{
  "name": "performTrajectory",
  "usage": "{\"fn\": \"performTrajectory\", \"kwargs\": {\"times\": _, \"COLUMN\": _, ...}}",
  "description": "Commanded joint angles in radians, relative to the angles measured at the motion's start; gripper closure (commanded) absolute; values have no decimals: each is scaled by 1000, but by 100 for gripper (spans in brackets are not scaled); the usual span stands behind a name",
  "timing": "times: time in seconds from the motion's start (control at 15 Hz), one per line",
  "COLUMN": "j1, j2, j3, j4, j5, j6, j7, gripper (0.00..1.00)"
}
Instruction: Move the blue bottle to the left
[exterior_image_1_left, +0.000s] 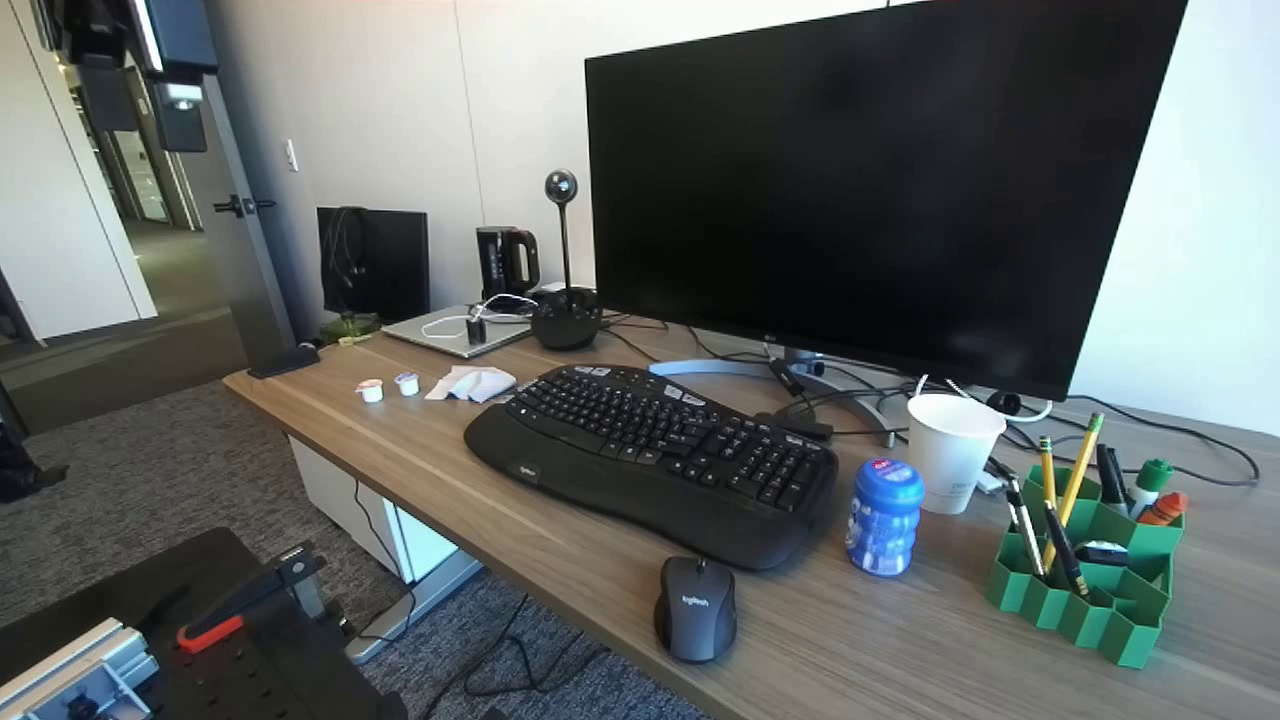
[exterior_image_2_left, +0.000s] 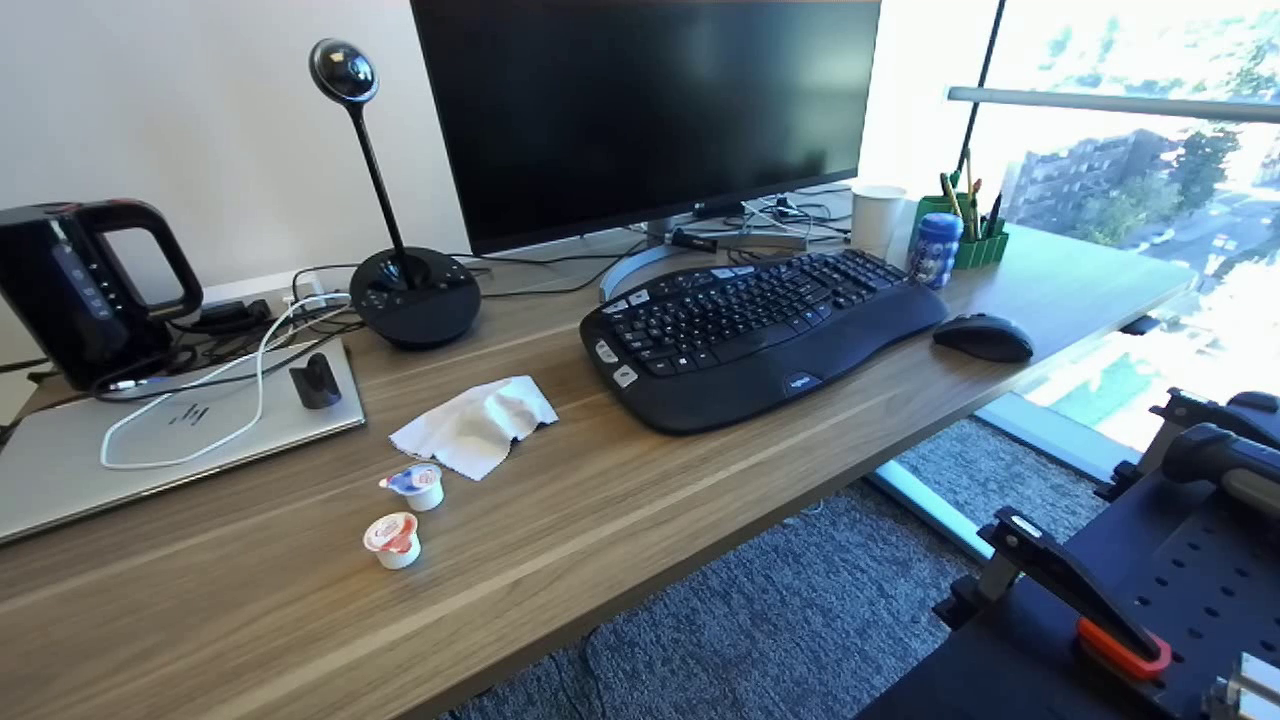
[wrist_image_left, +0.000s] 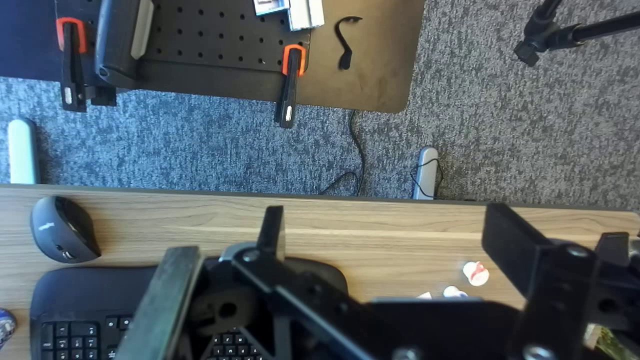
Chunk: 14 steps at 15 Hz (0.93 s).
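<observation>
1. In an exterior view we find the squat blue plastic bottle (exterior_image_1_left: 886, 517) standing upright on the brown wood-grain desk (exterior_image_1_left: 430, 455), its blue cap on top and a blue-and-white label around its body
2. Just behind it we see the tapered white paper cup (exterior_image_1_left: 953, 450); whether the two touch we cannot tell
3. To one side, near the bottle, we have the angular green pen holder (exterior_image_1_left: 1125, 620), a yellow pencil (exterior_image_1_left: 1078, 475) leaning in it
4. On the opposite side we note the curved black plastic keyboard (exterior_image_1_left: 640, 490), a strip of desk showing between it and the bottle, and the rounded dark grey mouse (exterior_image_1_left: 697, 612) nearer the desk's front edge
5. In the wrist view our gripper (wrist_image_left: 387, 245) stands wide, its black fingers spread well apart, with desk and a keyboard corner seen between them; a sliver of the bottle shows at the left edge, well away from the fingers
6. In both exterior views the broad black monitor (exterior_image_1_left: 850, 190) rises behind the keyboard
7. Farther off, in an exterior view, we see a white cloth (exterior_image_2_left: 475, 425) and a silver laptop (exterior_image_2_left: 60, 470)
</observation>
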Motion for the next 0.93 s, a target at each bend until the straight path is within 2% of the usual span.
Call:
{"fn": "performTrajectory", "kwargs": {"times": 0.0, "j1": -14, "j2": 8, "j3": 5, "j4": 8, "j5": 0, "j6": -3, "j7": -2, "gripper": 0}}
{"fn": "performTrajectory", "kwargs": {"times": 0.27, "j1": -59, "j2": 46, "j3": -1, "j4": 31, "j5": -42, "j6": 24, "j7": 13, "gripper": 0}}
{"fn": "performTrajectory", "kwargs": {"times": 0.53, "j1": -138, "j2": 113, "j3": -6, "j4": 78, "j5": -168, "j6": 114, "j7": 39, "gripper": 0}}
{"fn": "performTrajectory", "kwargs": {"times": 0.87, "j1": -197, "j2": 298, "j3": -63, "j4": 202, "j5": -220, "j6": 137, "j7": 22, "gripper": 0}}
